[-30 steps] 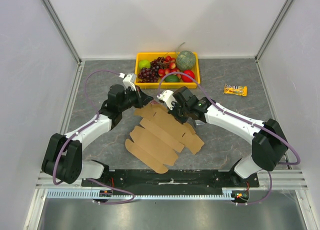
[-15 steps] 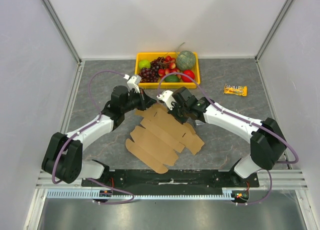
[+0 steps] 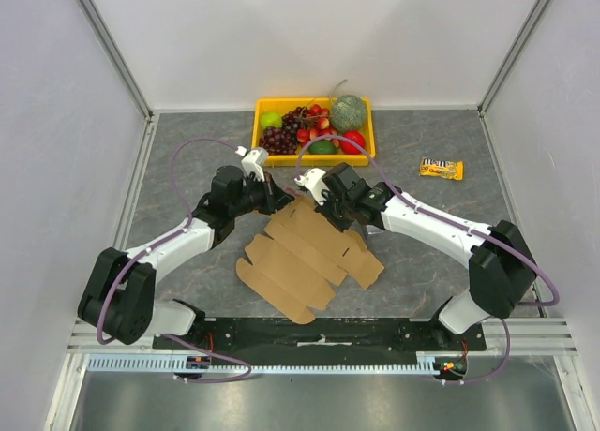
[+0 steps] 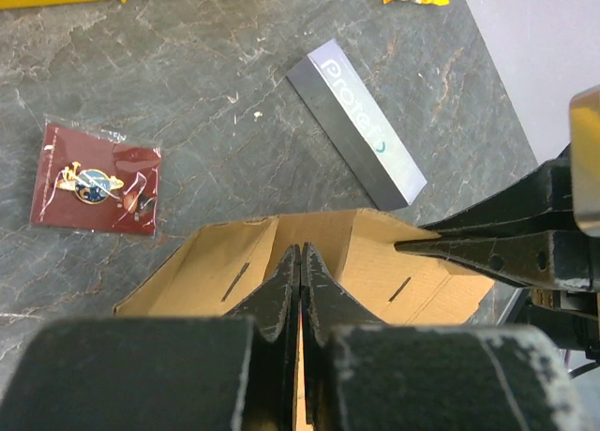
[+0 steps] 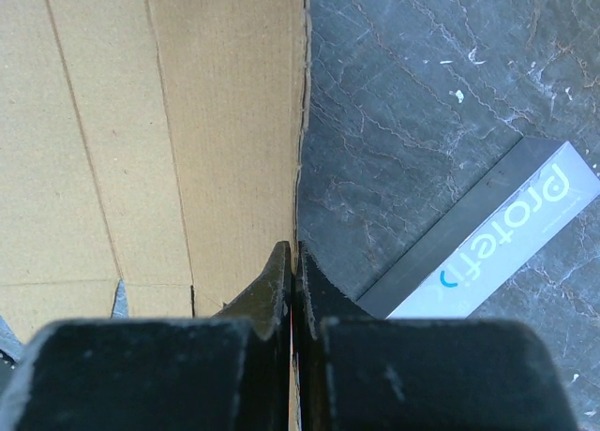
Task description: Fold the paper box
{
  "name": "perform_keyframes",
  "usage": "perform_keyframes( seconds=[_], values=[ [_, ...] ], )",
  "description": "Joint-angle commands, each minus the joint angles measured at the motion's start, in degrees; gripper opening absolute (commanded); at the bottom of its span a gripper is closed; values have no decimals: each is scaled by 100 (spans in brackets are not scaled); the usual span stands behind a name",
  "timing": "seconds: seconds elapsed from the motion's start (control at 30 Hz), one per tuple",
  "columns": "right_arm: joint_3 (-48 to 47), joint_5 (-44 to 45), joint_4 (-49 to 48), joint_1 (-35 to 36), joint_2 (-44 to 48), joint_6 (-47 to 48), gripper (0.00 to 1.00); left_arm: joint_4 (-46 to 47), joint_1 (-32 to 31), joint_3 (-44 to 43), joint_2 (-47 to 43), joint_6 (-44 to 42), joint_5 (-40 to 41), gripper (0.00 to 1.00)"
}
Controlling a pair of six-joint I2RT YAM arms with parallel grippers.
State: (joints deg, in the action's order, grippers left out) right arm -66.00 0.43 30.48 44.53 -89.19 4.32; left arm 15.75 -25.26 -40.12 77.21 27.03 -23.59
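The paper box (image 3: 309,253) is a brown die-cut cardboard sheet lying mostly flat in the middle of the table, with its far end raised. My left gripper (image 3: 278,202) is shut on the raised far flap; in the left wrist view the fingertips (image 4: 300,255) pinch a cardboard edge with slotted panels (image 4: 375,258) on both sides. My right gripper (image 3: 323,206) is shut on the same far end from the right. Its fingers (image 4: 469,245) clamp the panel's right edge, and the right wrist view shows the gripper (image 5: 293,253) nipping the sheet's (image 5: 141,122) edge.
A yellow tray (image 3: 262,104) of fruit stands at the back. A snack bar (image 3: 441,169) lies at the right. A grey box (image 4: 361,131) and a red packet (image 4: 94,178) lie on the table just beyond the cardboard.
My left gripper has moved right to the sheet's far end and closed on the flap. The right arm has barely moved.
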Motion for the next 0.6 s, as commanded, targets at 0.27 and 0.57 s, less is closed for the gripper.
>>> perform_keyframes(
  seconds=[0.27,0.57],
  values=[
    [-80,-25,-227,29,24,-98,0,156,-225,145,-66,-92,92,2],
    [-45,-332,-244,38,50,-98,0,306,-524,39,145,13,136,2]
  ],
)
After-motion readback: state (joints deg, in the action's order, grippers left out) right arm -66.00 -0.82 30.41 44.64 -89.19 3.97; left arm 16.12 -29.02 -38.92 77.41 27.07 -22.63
